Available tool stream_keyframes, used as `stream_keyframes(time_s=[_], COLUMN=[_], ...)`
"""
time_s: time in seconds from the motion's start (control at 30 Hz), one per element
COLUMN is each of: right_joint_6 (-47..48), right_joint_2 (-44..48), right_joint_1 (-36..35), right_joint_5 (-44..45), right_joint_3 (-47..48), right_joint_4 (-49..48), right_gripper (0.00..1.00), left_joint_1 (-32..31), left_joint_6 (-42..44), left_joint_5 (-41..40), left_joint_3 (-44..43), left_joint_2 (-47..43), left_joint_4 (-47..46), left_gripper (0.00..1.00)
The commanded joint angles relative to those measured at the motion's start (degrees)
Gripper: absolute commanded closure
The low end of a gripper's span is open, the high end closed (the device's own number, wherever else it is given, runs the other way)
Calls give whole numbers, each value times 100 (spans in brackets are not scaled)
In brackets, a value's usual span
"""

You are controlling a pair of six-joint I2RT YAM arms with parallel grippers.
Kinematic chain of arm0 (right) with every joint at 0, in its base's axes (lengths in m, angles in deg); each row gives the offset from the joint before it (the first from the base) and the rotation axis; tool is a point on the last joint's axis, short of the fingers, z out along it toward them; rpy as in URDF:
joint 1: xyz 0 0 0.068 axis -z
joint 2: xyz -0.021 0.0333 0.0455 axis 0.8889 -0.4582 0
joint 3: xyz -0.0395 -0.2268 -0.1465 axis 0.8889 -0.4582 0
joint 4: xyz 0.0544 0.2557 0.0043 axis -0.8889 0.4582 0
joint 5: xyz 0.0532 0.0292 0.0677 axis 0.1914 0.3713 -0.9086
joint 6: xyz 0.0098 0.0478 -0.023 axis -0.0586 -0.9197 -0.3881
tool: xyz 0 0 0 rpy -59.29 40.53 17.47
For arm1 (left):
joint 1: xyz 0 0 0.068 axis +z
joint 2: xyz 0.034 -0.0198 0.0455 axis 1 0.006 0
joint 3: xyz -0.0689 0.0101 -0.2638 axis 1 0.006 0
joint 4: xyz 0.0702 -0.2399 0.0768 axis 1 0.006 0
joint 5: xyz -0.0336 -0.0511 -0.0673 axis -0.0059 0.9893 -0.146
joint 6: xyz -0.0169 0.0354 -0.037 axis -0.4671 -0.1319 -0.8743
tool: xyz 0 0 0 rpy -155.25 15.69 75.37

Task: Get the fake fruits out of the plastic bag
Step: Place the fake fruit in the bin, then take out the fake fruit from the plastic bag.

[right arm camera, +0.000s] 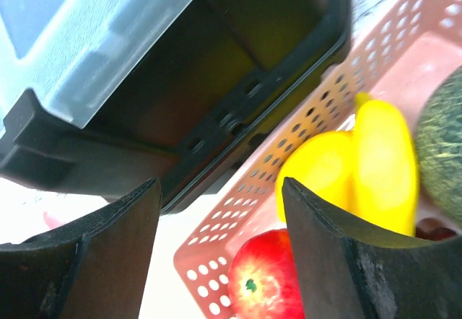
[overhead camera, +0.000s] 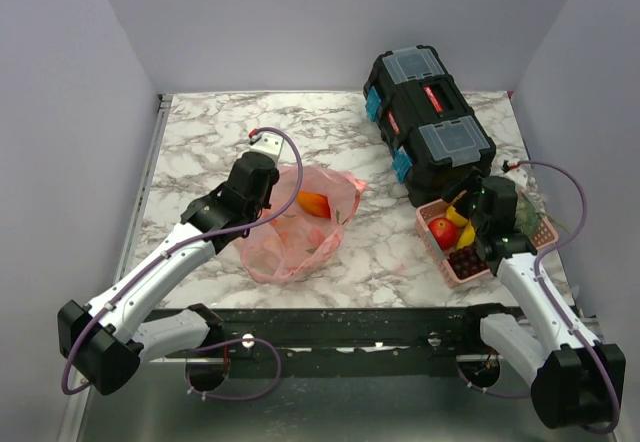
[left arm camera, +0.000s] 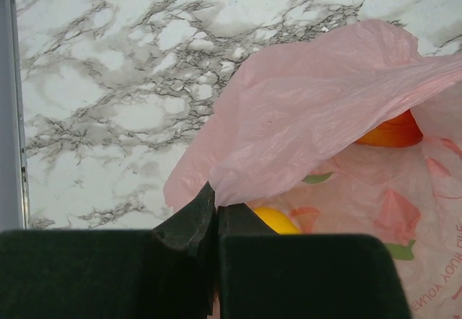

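Now your left gripper (left arm camera: 216,214) pinches the plastic bag (overhead camera: 300,232), which lies left of the black toolbox (overhead camera: 428,122) and holds an orange fruit (overhead camera: 313,203) and a yellow fruit (left arm camera: 274,219). Your right gripper (right arm camera: 220,189) hangs spread over the pink basket (right arm camera: 238,225), just beside that toolbox.

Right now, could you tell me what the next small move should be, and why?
Probably swing the open right hand from over the rigid pink perforated basket toward the glossy orange fruit: the left hand pinches up the thin translucent pink plastic bag, exposing that fruit.

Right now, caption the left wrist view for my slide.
Left gripper pinches the pink bag; an orange fruit and a yellow fruit show inside.
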Motion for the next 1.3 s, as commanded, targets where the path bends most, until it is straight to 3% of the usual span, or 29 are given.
stream_keyframes(time_s=[0.0,0.17,0.43,0.83,0.93,1.13,1.27], right_joint_6=[81,266,281,-127,-43,893,1081], right_joint_2=[-154,314,679,962,520,-465,-1257], right_joint_1=[7,6,-64,-1071,-1914,-4475,-5098], right_joint_5=[-851,-1730,-4539,-5319,-5064,-2639,-1950], right_joint_3=[152,-9,37,705,820,1344,1675], right_joint_4=[155,-23,-642,-1677,-1848,-1367,-1315], right_gripper=[31,28,25,20,20,21,28], left_joint_1=[30,24,31,24,23,15,18], left_joint_6=[-65,-17,271,364,361,390,401], left_joint_5=[150,410,2023,2833,2961,2858,2795], left_joint_3=[-126,-99,4,147,166,169,147], left_joint_2=[39,-72,-368,-481,-486,-447,-456], left_joint_4=[78,66,-157,-426,-473,-427,-388], left_gripper=[100,100,100,100,100,100,100])
